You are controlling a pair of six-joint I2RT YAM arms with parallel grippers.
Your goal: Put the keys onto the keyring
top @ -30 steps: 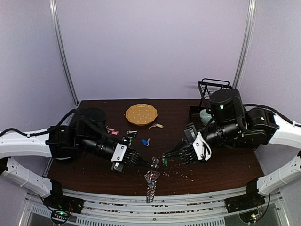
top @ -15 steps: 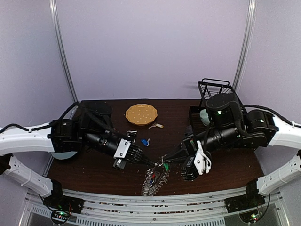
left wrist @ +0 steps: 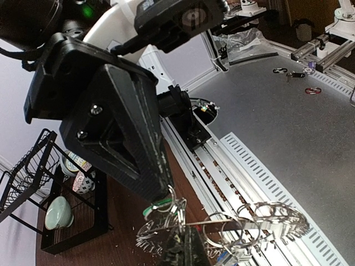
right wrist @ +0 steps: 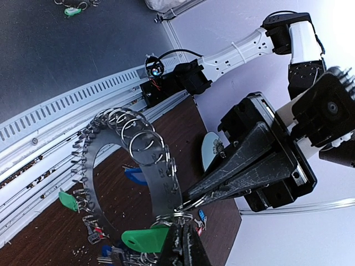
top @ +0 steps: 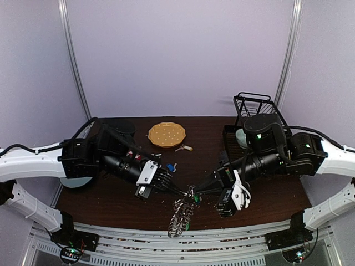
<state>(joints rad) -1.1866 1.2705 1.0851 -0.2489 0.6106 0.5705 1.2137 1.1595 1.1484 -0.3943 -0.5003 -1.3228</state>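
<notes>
The keyring [top: 179, 213] is a large silver ring fringed with small split rings. It hangs over the table's near edge below both gripper tips. It also shows in the left wrist view [left wrist: 260, 224] and the right wrist view [right wrist: 105, 166]. My left gripper [top: 184, 193] is shut on a small split ring of the keyring [left wrist: 186, 244]. My right gripper [top: 197, 193] meets it tip to tip and is shut on the ring of a green-tagged key [right wrist: 145, 239]. Loose keys lie behind on the table: a blue-tagged one [top: 171, 166], red-tagged ones [top: 133, 155] and a plain one [top: 184, 147].
A yellow-orange round plate [top: 166, 133] sits at the back middle of the dark table [top: 266, 199]. A black wire rack [top: 253, 108] with a pale bowl [top: 241, 137] stands at the back right. Slotted metal rails [top: 222, 244] run along the near edge.
The right wrist has rolled and its gripper has dropped a little. The left gripper has shifted slightly right. The tips stay together and the hanging keyring has swung a little.
</notes>
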